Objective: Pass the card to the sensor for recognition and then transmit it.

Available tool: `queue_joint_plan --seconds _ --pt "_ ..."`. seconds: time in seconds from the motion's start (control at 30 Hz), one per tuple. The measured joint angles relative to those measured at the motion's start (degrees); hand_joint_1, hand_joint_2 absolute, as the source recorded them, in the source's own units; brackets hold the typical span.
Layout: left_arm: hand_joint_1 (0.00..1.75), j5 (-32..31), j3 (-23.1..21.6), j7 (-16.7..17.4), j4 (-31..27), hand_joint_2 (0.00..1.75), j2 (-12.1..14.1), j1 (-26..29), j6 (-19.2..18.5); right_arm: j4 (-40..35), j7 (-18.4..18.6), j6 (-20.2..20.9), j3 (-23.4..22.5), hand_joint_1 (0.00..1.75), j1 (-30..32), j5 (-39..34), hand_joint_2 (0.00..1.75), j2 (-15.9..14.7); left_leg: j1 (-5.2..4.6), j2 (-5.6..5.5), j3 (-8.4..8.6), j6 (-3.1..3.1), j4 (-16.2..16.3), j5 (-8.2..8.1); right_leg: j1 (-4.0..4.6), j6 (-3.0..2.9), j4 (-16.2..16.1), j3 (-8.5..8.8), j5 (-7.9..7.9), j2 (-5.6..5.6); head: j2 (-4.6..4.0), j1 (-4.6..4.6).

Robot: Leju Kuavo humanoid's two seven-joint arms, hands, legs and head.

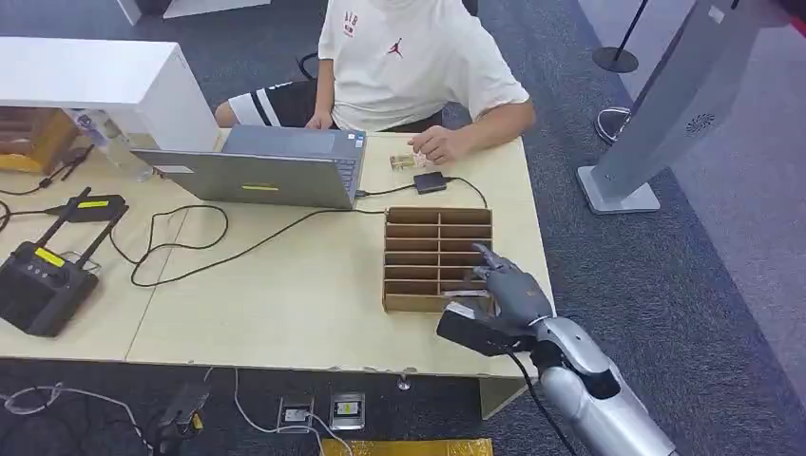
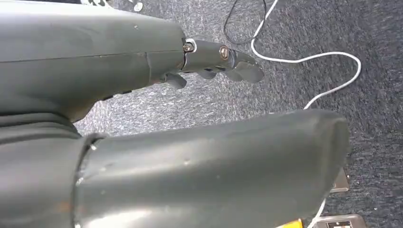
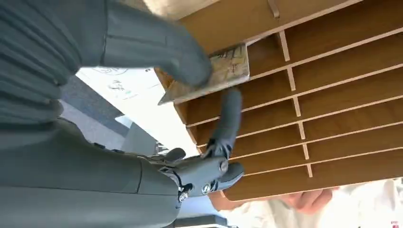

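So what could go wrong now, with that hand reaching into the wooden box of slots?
The right hand does not pinch the card yet, thumb over it and a finger short of its edge, so it might slip or twist as the hand closes. The card sits close to the thin dividers of the wooden organizer and could catch on them. The black cable trails nearby and might snag.

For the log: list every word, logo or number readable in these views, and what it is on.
Person's white T-shirt: a red jumping-figure logo; small red print near the collar, too blurred to read.
Card by the right hand: printing, unreadable.
Laptop, controller: yellow stickers, unreadable.
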Motion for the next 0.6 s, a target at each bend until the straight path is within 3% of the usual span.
queue_joint_plan --seconds 0.6 --pt "0.0 -0.1 0.0 -0.4 0.4 0.0 -0.9 -0.1 0.0 0.0 0.3 0.8 0.0 1.75 -0.1 -1.1 1.75 0.0 0.0 0.0 0.02 0.0 0.0 0.0 0.0 0.0 0.0 0.0 0.0 0.01 0.0 0.0"
